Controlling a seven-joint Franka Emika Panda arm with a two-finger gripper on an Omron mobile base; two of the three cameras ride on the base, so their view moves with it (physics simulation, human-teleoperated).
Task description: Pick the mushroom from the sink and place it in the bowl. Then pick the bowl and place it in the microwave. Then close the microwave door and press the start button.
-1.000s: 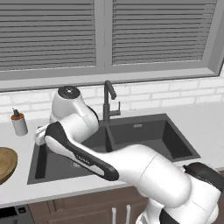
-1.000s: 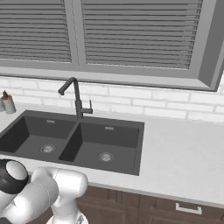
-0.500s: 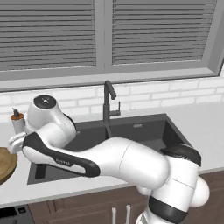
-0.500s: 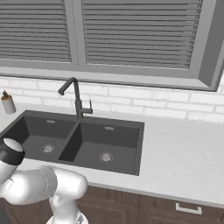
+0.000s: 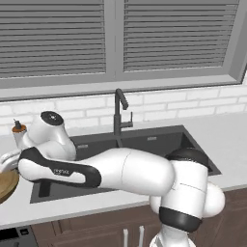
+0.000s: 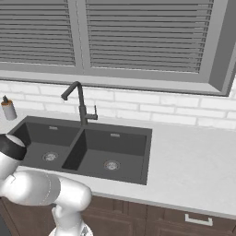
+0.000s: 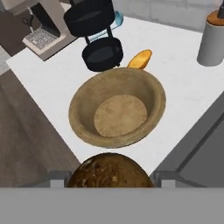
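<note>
I hold the mushroom (image 7: 109, 170), a mottled brown-and-tan lump, between my jaws, which stand fairly wide around it, close above the near rim of the bowl (image 7: 118, 113). The bowl is wide, light-brown wood, upright on the white tabletop (image 7: 52, 83) just left of the sink (image 6: 87, 147). A second ago my arm was over the left basin; it has since swung left, past the sink's edge. Beyond the bowl sit a black pot (image 7: 103, 53) and an orange piece (image 7: 140, 59); a grey dispenser (image 7: 212, 41) stands by the white brick wall (image 6: 152, 108), under the shuttered window (image 6: 138, 37).
</note>
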